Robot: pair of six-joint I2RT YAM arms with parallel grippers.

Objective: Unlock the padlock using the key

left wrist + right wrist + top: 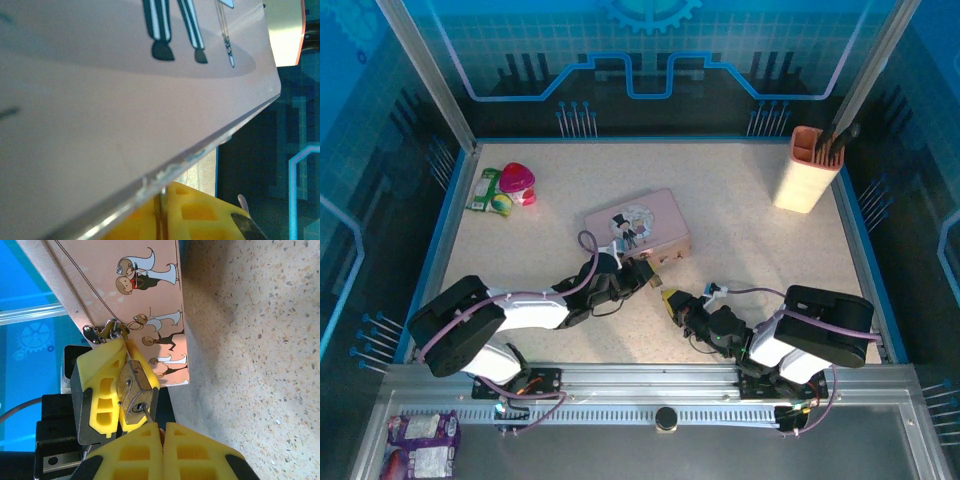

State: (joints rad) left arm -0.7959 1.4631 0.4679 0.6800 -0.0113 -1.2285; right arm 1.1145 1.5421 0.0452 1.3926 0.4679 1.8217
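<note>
padlock (132, 392): dull brass-toned metal, at the tin's edge
key (147, 413): thin grey metal
tin (150, 295): smooth, satin pink print
desk (250, 365): matt, speckled, grainy
my right pincer (161, 432): matt yellow plastic

— Seen from the ribbed silver aluminium rail (660, 385), what do the arms look like?
— Above the rail's left end, the left arm (490, 325) has bulky black joint housings with a glossy white link between them. Above the rail's right end, the right arm (815, 330) is built the same.
— Cables?
— A lilac cable runs along each arm, and small coloured wires sit at the bases, right at the rail.
— The grippers?
— The right gripper (672, 300) has bright yellow fingers (130, 455) moulded with square pockets. The left gripper (642, 270) has matching yellow fingers (102, 390) on a black body, with a screwed grey plate.
</note>
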